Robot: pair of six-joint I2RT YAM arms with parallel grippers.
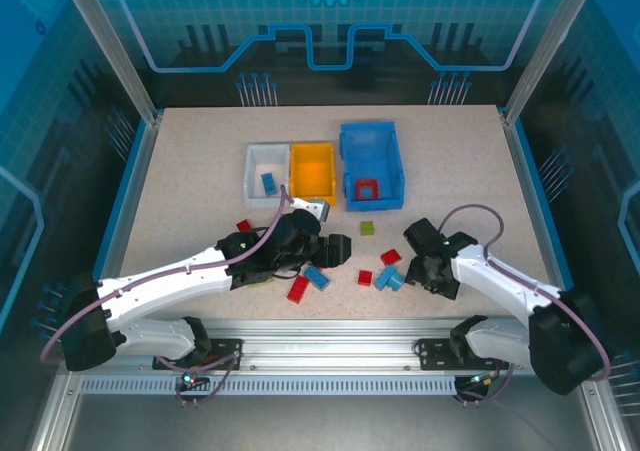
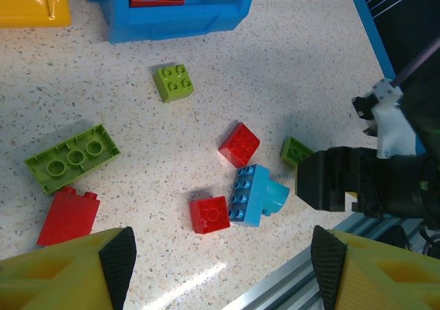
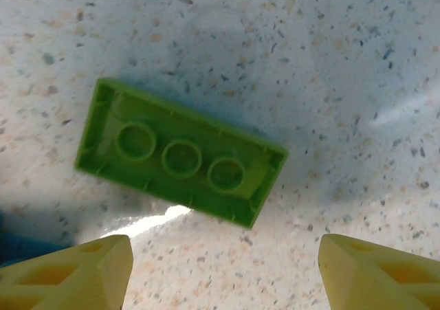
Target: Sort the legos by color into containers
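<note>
Nearest me, my left jaws hang released above the speckled worktop [image 1: 200,151], and my right jaws are released too, with an upturned green brick [image 3: 180,160] lying flat just beyond them. Loose legos [image 1: 298,289] lie scattered between the arms. Farther back the white bin [image 1: 268,148], yellow bin [image 1: 312,146] and blue bin [image 1: 368,136] sit side by side, before the cell's blue glazed walls [image 1: 330,31].
</note>
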